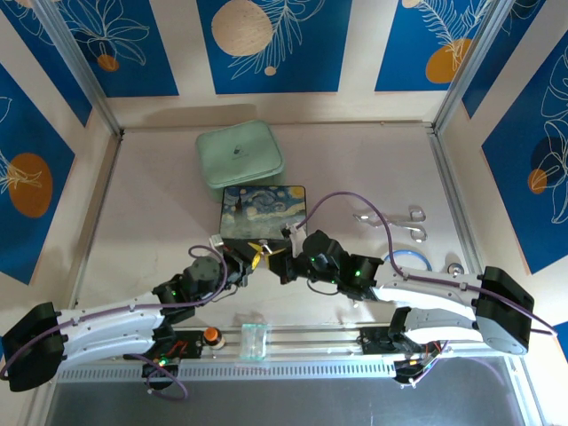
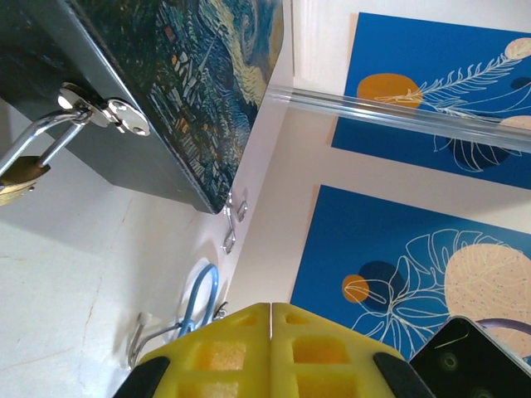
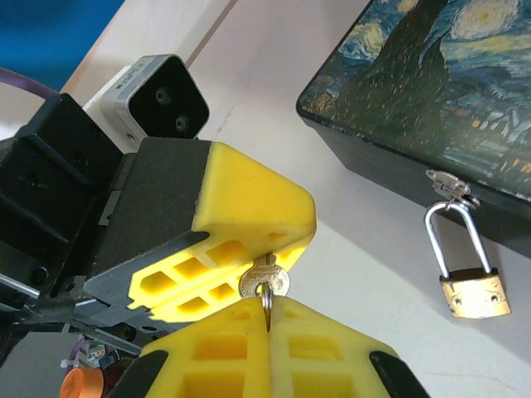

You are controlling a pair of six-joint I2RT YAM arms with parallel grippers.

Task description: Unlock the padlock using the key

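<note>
The tiny pale metal key (image 3: 264, 280), likely light, stiff and slippery and best gripped by its flat head, sits pinched between the closed left yellow fingers (image 3: 241, 207) and closed right yellow fingers (image 3: 224, 352), near the small brass padlock (image 3: 474, 292) hanging from the painted box (image 3: 415, 83) by its latch (image 3: 448, 186).
</note>
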